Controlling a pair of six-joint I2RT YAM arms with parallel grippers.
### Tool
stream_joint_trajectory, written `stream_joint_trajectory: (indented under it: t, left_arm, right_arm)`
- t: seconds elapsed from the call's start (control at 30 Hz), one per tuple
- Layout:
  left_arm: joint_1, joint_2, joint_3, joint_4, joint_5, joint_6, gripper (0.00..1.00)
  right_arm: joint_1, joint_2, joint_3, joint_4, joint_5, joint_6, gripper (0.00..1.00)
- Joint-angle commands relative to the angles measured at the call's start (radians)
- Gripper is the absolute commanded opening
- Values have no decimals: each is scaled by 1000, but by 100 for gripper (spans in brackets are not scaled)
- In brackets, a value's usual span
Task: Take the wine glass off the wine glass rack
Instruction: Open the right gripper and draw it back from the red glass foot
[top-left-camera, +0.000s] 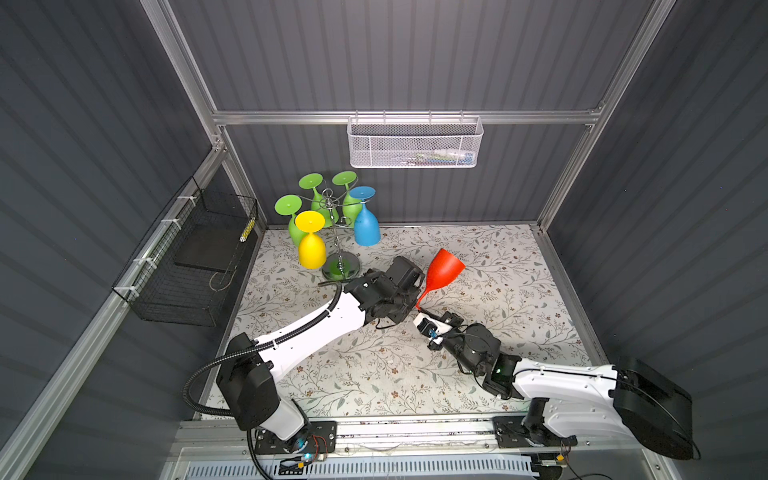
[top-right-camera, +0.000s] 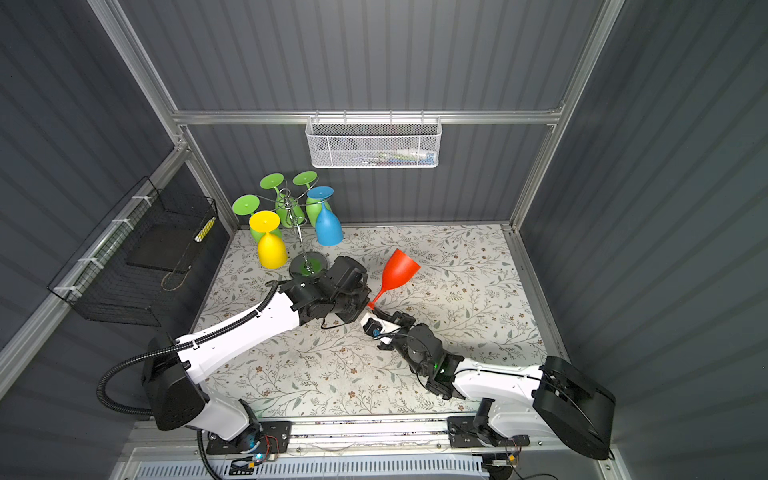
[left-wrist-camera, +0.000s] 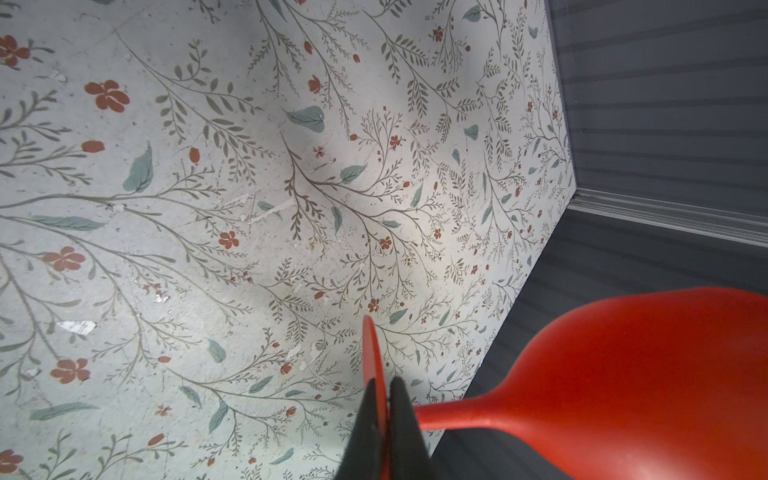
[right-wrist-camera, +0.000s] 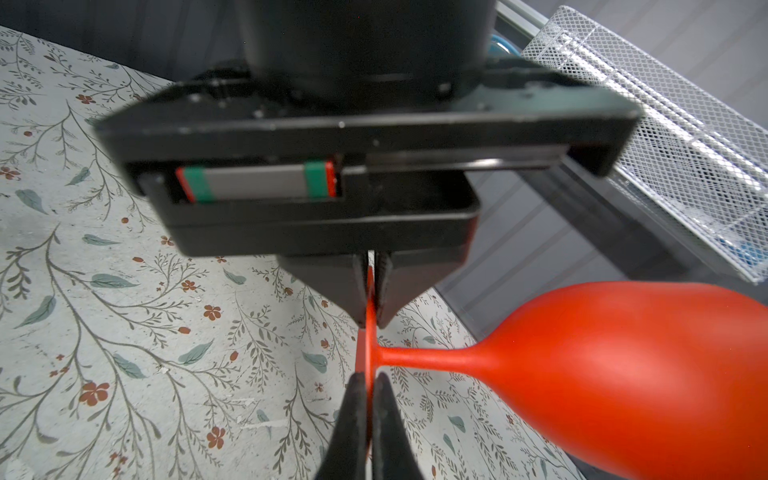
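The red wine glass is off the rack and hangs tilted above the floral table, bowl up and toward the back. Both grippers pinch its thin foot disc from opposite sides. My left gripper is shut on the disc's edge, and so is my right gripper. The stem and bowl stick out sideways in both wrist views. The chrome wine glass rack stands at the back left. A yellow glass, a blue glass and three green ones hang on it upside down.
A white mesh basket hangs on the back wall's rail. A black wire basket is fixed to the left wall. Grey ribbed walls close the table on three sides. The left arm's forearm lies just in front of the rack's base.
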Motion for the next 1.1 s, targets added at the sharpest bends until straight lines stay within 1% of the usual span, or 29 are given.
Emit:
stream_joint_trajectory:
  t: [0.0, 0.03, 0.13, 0.2, 0.23, 0.3, 0.53, 0.7, 0.8, 0.87, 0.97, 1.0, 1.07]
  left_arm:
    - [-5, -2, -36, -37, -30, 28, 5]
    - [-5, -5, -42, -34, -32, 28, 5]
    - [-4, -19, -64, -24, -41, 29, 4]
    - [-4, -35, -90, -1, -41, 28, 3]
    - [-6, -43, -104, 10, -43, 28, 3]
    - [-4, -60, -127, 25, -51, 27, 3]
    - [-5, -116, -207, 60, -72, 14, 2]
    - [-6, -177, -286, 100, -95, 17, 2]
    - [-5, -223, -340, 134, -125, 24, 2]
    - [-3, -252, -370, 160, -144, 39, 2]
    - [-3, -280, -411, 189, -167, 64, 2]
    - [-3, -286, -422, 200, -171, 68, 2]
    - [-4, -289, -437, 224, -171, 113, 2]
  right_arm:
    - [2, -17, 18, 51, 17, -1, 0]
    - [2, -23, 13, 50, 18, 4, 4]
    - [2, -56, 6, 13, 26, 33, 20]
    - [2, -86, 2, -28, 23, 72, 28]
    - [2, -86, -2, -46, 18, 91, 30]
    - [2, -143, -10, -76, 17, 130, 35]
    - [2, -255, -5, -261, -15, 280, 47]
    - [1, -352, 40, -428, 2, 383, 53]
    - [-3, -375, 104, -544, 62, 466, 54]
    - [-14, -385, 149, -624, 60, 514, 56]
    - [-57, -393, 223, -742, 6, 603, 57]
    - [-81, -393, 250, -779, -30, 635, 58]
    - [-134, -383, 306, -859, -115, 700, 58]
